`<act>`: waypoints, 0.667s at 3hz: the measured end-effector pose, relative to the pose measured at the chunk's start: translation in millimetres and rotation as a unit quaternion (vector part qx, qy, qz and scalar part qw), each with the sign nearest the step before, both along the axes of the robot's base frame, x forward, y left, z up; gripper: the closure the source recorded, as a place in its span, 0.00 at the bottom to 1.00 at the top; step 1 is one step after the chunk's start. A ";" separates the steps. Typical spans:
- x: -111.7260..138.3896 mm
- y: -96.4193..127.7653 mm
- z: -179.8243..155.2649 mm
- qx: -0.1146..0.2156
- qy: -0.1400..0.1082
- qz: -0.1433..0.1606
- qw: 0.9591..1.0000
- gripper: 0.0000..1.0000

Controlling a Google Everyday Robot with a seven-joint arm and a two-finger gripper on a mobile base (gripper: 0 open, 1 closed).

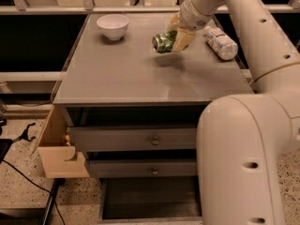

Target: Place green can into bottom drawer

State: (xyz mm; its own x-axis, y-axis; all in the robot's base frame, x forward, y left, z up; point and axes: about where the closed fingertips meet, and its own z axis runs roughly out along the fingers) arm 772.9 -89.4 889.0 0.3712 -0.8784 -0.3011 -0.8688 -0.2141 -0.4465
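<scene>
Two Hazards in the Can Transfer

Hazard 1: slip. The tool [172,40] is clamped on the green can [163,42]. The can lies sideways between the yellowish fingers [183,38], with most of its body projecting to their left. The grip appears to sit near one end, so the round, dented wall may rotate or drop out during the long descent.

Hazard 2: collision. The bottom drawer [150,198] stands open at floor level, below two upper drawers [140,138] and the front edge of the worktop [140,81]. A path that does not first clear that edge may strike it. The bottle [221,43] lies just beside the wrist, and a wide swing may knock it.

Position: the can is over the rear of the worktop, apparently clear of the surface, with a shadow beneath it.
</scene>
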 end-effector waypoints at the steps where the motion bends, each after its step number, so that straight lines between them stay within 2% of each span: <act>1: -25.2 -5.4 42.5 0.034 -0.037 -0.038 0.998 1.00; 2: -57.0 -5.6 64.7 0.056 -0.062 -0.055 0.995 1.00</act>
State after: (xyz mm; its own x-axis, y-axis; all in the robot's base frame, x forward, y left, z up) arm 715.9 -95.0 953.7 0.3142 -0.8796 -0.3573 -0.8216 -0.0634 -0.5665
